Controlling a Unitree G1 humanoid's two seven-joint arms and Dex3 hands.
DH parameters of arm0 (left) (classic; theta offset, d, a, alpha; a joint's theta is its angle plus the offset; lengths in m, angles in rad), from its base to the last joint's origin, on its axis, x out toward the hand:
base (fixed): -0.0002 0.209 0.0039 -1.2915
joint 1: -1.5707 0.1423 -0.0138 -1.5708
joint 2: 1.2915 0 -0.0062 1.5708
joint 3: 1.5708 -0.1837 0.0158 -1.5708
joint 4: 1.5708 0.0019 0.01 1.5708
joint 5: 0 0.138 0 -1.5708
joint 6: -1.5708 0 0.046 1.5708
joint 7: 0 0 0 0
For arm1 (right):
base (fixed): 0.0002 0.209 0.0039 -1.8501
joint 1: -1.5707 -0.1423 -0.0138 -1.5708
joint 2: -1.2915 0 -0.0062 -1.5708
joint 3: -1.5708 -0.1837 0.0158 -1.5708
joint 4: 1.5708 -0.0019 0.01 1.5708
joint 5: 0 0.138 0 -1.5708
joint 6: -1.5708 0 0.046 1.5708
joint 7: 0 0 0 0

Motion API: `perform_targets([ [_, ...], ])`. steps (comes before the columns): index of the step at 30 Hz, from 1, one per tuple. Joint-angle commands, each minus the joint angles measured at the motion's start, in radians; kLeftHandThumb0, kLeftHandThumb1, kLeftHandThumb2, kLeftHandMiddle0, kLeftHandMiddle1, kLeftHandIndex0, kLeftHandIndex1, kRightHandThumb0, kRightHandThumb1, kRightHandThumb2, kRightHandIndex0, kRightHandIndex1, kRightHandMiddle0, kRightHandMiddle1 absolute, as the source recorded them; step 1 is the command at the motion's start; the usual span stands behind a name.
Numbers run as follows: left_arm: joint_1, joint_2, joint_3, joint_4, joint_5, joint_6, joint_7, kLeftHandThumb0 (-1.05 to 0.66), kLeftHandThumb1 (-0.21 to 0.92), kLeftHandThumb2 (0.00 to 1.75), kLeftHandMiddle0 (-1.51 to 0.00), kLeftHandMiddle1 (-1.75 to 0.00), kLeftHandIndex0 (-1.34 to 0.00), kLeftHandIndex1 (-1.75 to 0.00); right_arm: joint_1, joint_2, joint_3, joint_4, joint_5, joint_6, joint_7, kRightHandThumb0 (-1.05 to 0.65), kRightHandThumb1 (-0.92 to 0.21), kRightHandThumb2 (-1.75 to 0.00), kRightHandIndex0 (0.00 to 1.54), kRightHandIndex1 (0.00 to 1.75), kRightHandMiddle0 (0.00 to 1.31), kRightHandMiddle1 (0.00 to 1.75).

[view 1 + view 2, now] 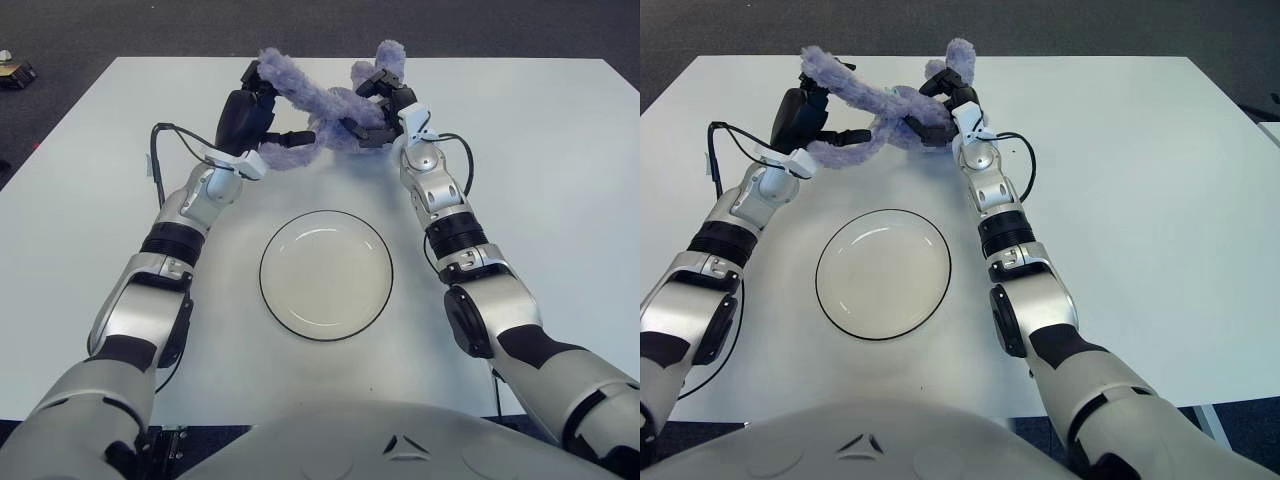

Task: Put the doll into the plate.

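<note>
Doll looks light, floppy and fuzzy, gripped beyond the plate by right hand at its middle, left hand open beside its limbs, so it'll probably sag.

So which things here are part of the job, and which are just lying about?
In the job:
- doll, held by right hand
- plate

Just there:
- table
- small object on the floor, far left
</note>
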Motion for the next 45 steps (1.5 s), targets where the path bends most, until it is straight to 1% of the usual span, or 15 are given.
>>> perform_targets([
  [1,0.006,0.016,-0.005,-0.003,0.018,-0.017,0.018,-0.52,0.92,0.23,-0.31,-0.58,-0.17,-0.92,0.023,0.012,-0.005,0.015,0.012,0.021,0.005,0.44,-0.41,-1.19,0.54,1.75,0.64,1.75],
  [8,-0.009,0.016,-0.009,0.034,0.017,-0.036,0.021,-0.53,0.92,0.18,-0.32,-0.56,-0.17,-0.85,0.02,0.013,-0.007,0.021,0.011,0.022,0.003,0.44,-0.4,-1.2,0.54,1.75,0.65,1.75],
  [14,-0.056,0.03,-0.013,0.153,-0.001,-0.118,0.022,-0.52,0.92,0.14,-0.3,-0.54,-0.17,-0.82,0.016,0.012,-0.007,0.021,0.007,0.035,-0.002,0.44,-0.39,-1.21,0.55,1.75,0.65,1.75],
  [19,-0.087,0.014,0.015,0.239,-0.015,-0.19,0.1,-0.29,0.92,0.25,-0.32,-0.54,-0.22,-0.81,0.019,0.012,-0.004,0.019,0.002,0.04,-0.004,0.45,-0.39,-1.22,0.55,1.75,0.66,1.75],
  [20,-0.089,-0.004,0.034,0.255,-0.031,-0.211,0.136,-0.3,0.92,0.29,-0.34,-0.56,-0.23,-0.98,0.021,0.011,-0.003,0.018,0.001,0.04,-0.004,0.45,-0.39,-1.22,0.55,1.75,0.66,1.75],
  [21,-0.092,-0.015,0.046,0.268,-0.041,-0.226,0.161,-0.25,0.92,0.35,-0.33,-0.79,-0.22,-1.23,0.022,0.011,-0.002,0.018,0.001,0.04,-0.004,0.45,-0.39,-1.22,0.55,1.75,0.66,1.75],
  [22,-0.095,-0.022,0.053,0.278,-0.045,-0.237,0.179,-0.2,0.92,0.38,-0.31,-0.94,-0.2,-1.33,0.023,0.011,-0.002,0.018,0.0,0.04,-0.004,0.45,-0.38,-1.22,0.55,1.75,0.66,1.75],
  [23,-0.096,-0.035,0.067,0.287,-0.052,-0.251,0.21,-0.13,0.92,0.41,-0.29,-1.17,-0.19,-1.46,0.024,0.011,-0.001,0.018,0.0,0.039,-0.004,0.45,-0.38,-1.22,0.55,1.75,0.66,1.75],
  [24,-0.093,-0.058,0.088,0.288,-0.077,-0.269,0.235,-0.08,0.92,0.43,-0.29,-1.3,-0.17,-1.55,0.026,0.01,-0.001,0.017,-0.001,0.038,-0.003,0.45,-0.38,-1.22,0.55,1.75,0.66,1.75],
  [27,-0.081,-0.096,0.128,0.267,-0.124,-0.315,0.275,-0.03,0.92,0.43,-0.35,-1.41,-0.14,-1.65,0.03,0.008,0.001,0.014,-0.002,0.037,-0.002,0.45,-0.38,-1.23,0.56,1.75,0.67,1.75],
  [32,-0.05,-0.114,0.165,0.167,-0.186,-0.357,0.242,-0.01,0.92,0.43,-0.39,-1.43,-0.11,-1.71,0.031,0.004,0.002,0.015,-0.005,0.038,-0.002,0.45,-0.37,-1.24,0.56,1.75,0.67,1.75],
  [38,-0.023,-0.138,0.182,0.093,-0.275,-0.328,0.16,0.0,0.92,0.45,-0.38,-1.46,-0.08,-1.74,0.029,0.001,0.005,0.019,-0.009,0.041,-0.005,0.45,-0.37,-1.24,0.57,1.75,0.68,1.75],
  [40,-0.007,-0.164,0.198,0.045,-0.325,-0.289,0.141,-0.17,0.92,0.49,-0.43,-1.28,-0.13,-1.74,0.026,0.0,0.008,0.025,-0.015,0.043,-0.01,0.45,-0.36,-1.25,0.57,1.75,0.68,1.75],
  [42,0.003,-0.21,0.245,-0.002,-0.329,-0.248,0.186,-0.26,0.92,0.51,-0.47,-1.17,-0.16,-1.75,0.024,-0.002,0.012,0.03,-0.021,0.046,-0.013,0.45,-0.36,-1.25,0.57,1.75,0.68,1.75],
  [45,0.015,-0.235,0.273,-0.038,-0.328,-0.219,0.187,-0.32,0.92,0.53,-0.5,-1.09,-0.18,-1.75,0.023,-0.002,0.014,0.031,-0.023,0.048,-0.014,0.45,-0.36,-1.25,0.57,1.75,0.69,1.75],
])
